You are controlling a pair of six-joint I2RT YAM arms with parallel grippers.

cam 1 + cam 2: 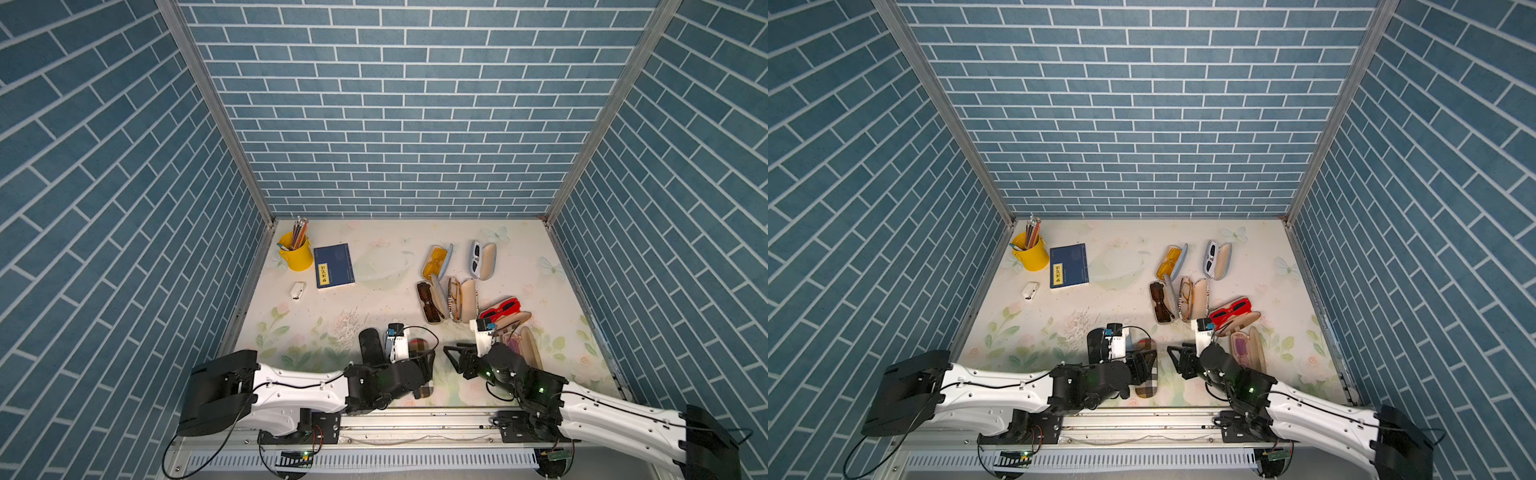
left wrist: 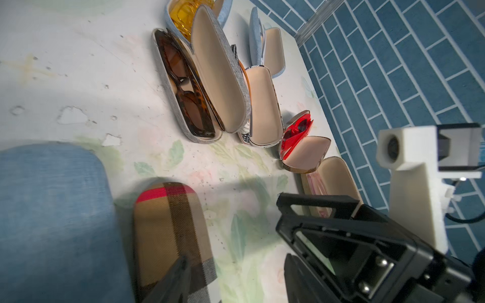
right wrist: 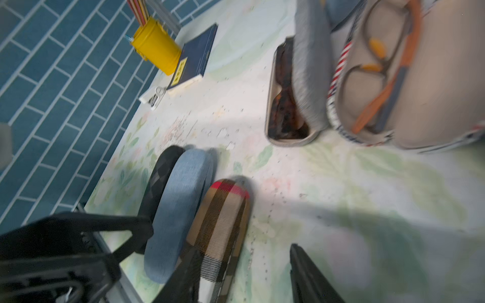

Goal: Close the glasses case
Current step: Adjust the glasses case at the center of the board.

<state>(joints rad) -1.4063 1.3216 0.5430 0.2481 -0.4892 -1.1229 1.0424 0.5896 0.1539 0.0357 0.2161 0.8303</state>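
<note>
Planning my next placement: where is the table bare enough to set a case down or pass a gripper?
Widest bare patch: mid-table, between the blue book and the yellow-lens case, running forward to the plaid case. A smaller strip lies between the white-glasses case and the right wall. Crowded: the open cases around the red glasses.

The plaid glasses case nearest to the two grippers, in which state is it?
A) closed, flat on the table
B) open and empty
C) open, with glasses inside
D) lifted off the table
A: the plaid glasses case lies shut on the table, no lining showing.
</note>
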